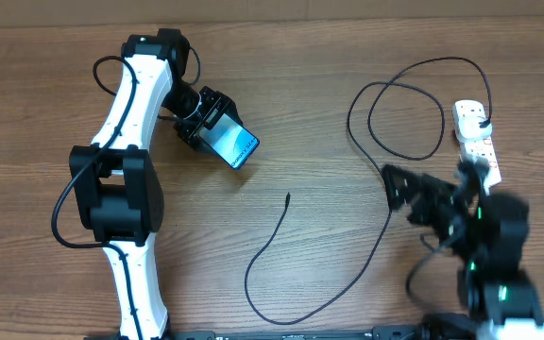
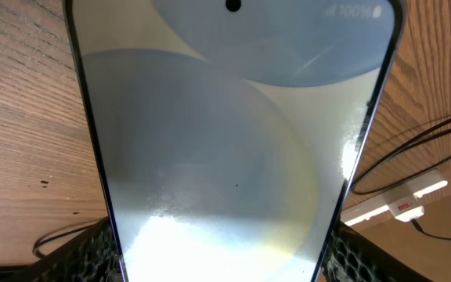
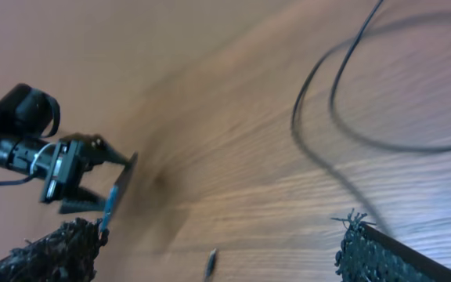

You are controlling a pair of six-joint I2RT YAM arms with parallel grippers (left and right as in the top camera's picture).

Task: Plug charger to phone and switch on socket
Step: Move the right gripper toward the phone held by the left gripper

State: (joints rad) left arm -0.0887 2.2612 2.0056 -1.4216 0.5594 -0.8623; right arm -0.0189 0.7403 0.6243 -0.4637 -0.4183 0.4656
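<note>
Overhead: the table [image 1: 281, 57] is seen from straight above, from afar, and its whole width is taken in.
Left wrist: the phone [image 2: 225, 157] is faced from very near, its screen almost filling the frame; the socket [image 2: 394, 202] is caught at lower right.
Right wrist: the table is viewed low and aslant, blurred; the charger [image 3: 343, 102] is caught at upper right.
Shared: the phone is shown in all three views, the socket in overhead and left wrist.

Table [image 1: 329, 57] wood-grain, matt; phone [image 2: 225, 157] screen glossy, reflective; socket [image 1: 481, 147] smooth white plastic; fingers [image 3: 53, 254] rough-textured, black.
</note>
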